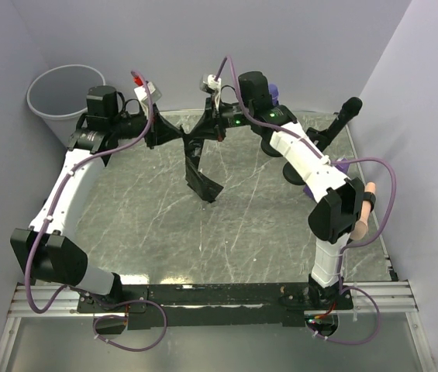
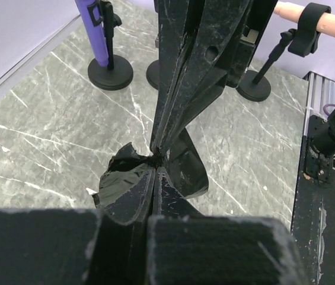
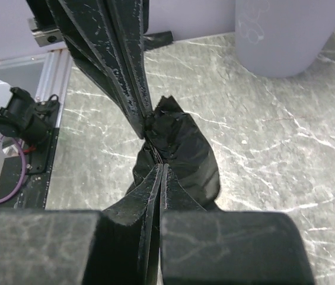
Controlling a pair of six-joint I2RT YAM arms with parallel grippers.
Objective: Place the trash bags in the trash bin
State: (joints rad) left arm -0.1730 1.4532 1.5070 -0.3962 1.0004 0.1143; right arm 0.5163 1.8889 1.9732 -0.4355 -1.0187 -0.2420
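A crumpled black trash bag (image 1: 205, 184) hangs above the marble tabletop, held at its top where both grippers meet. My left gripper (image 1: 180, 136) comes in from the left and is shut on the bag's bunched neck; in the left wrist view the bag (image 2: 124, 185) spreads below the left gripper (image 2: 155, 169). My right gripper (image 1: 203, 133) pinches the same neck from the other side. In the right wrist view the right gripper (image 3: 162, 167) is shut, with the bag (image 3: 186, 148) just past its tips. The light grey trash bin (image 1: 62, 94) stands upright in the far left corner, left of both grippers.
A purple post (image 2: 96, 35) on a round black base, and other black stands (image 2: 254, 88), rise at the far right of the table. A peach-coloured handle (image 1: 364, 211) sticks out beside the right arm. Walls close in on three sides. The trash bin (image 3: 280, 35) stands beyond the bag.
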